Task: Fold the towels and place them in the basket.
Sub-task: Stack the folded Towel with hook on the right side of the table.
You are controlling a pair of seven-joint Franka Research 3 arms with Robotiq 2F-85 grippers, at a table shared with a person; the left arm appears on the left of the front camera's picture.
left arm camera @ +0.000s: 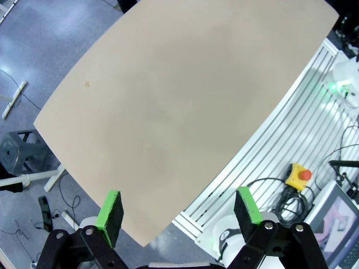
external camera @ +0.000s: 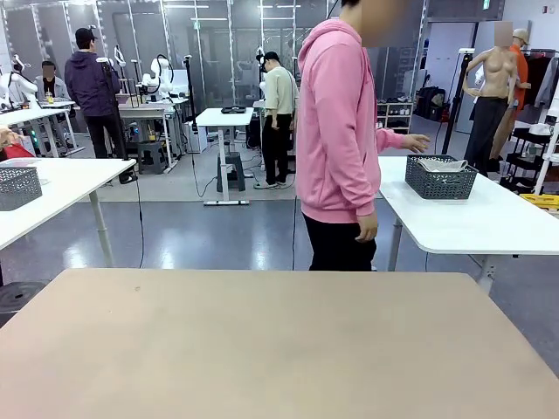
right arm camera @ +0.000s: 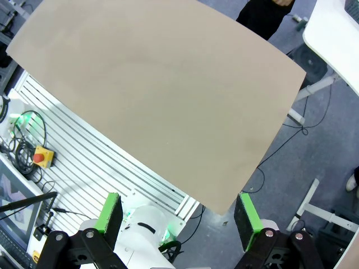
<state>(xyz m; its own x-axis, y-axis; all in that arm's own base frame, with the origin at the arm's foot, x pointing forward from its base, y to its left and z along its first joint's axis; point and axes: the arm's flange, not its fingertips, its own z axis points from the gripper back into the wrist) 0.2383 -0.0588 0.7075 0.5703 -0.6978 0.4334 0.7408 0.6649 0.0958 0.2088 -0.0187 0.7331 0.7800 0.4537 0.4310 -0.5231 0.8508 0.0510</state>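
The dark grey wire basket (external camera: 441, 179) stands on a white side table (external camera: 489, 223) beyond my beige table, at the right. A pale towel (external camera: 443, 164) lies bunched inside it. A person in a pink hoodie stands at the far edge of my table, one hand (external camera: 417, 142) stretched toward the basket's near rim. My left gripper (left arm camera: 178, 193) hangs open high above the beige tabletop (left arm camera: 185, 101), with nothing between its green pads. My right gripper (right arm camera: 178, 196) is open too, above the table's other side (right arm camera: 157, 84).
A second mesh basket (external camera: 17, 186) sits on a white table at the left. The slatted aluminium robot base (right arm camera: 101, 162) with cables and a yellow emergency-stop box (left arm camera: 297, 175) lies below the table's near edge. Other people and tables stand far back.
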